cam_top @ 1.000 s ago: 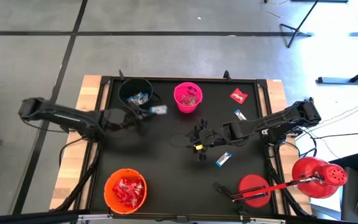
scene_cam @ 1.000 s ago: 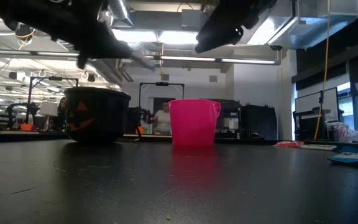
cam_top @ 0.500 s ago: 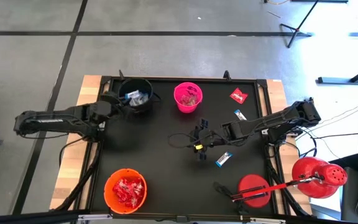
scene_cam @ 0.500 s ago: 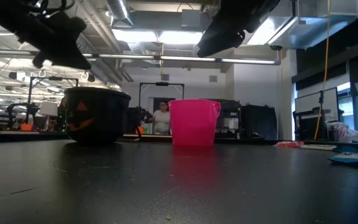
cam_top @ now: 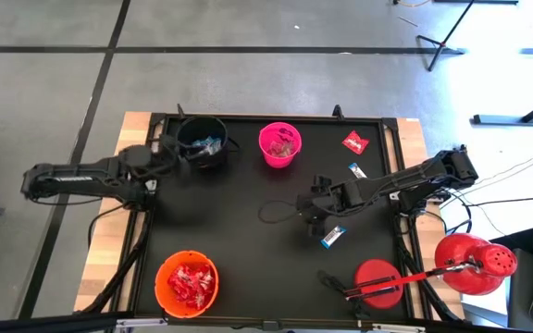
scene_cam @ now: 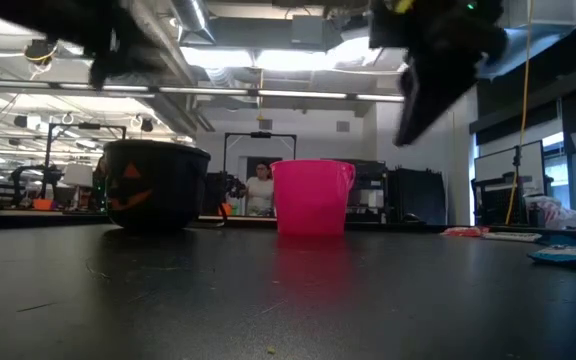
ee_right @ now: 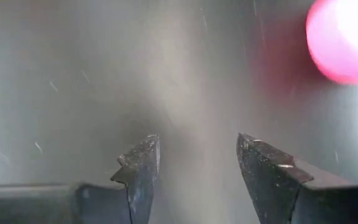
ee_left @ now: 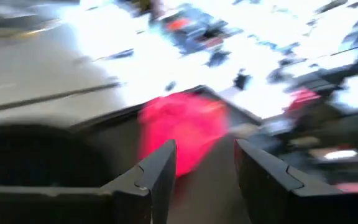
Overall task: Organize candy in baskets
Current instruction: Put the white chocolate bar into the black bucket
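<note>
Left gripper (cam_top: 167, 151) spread, empty beside round black plastic bucket (cam_top: 202, 140); right gripper (cam_top: 315, 211) spread near blue-and-white wrapped bar (cam_top: 334, 237), apparently for pickup

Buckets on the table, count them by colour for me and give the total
Black bucket: 1
Pink bucket: 1
Orange bucket: 1
Total: 3

I count three buckets: black (cam_top: 202, 141), pink (cam_top: 279, 144), orange (cam_top: 186, 281). Three loose candies: red (cam_top: 354, 142), two blue-white (cam_top: 357, 170) (cam_top: 333, 237).
</note>
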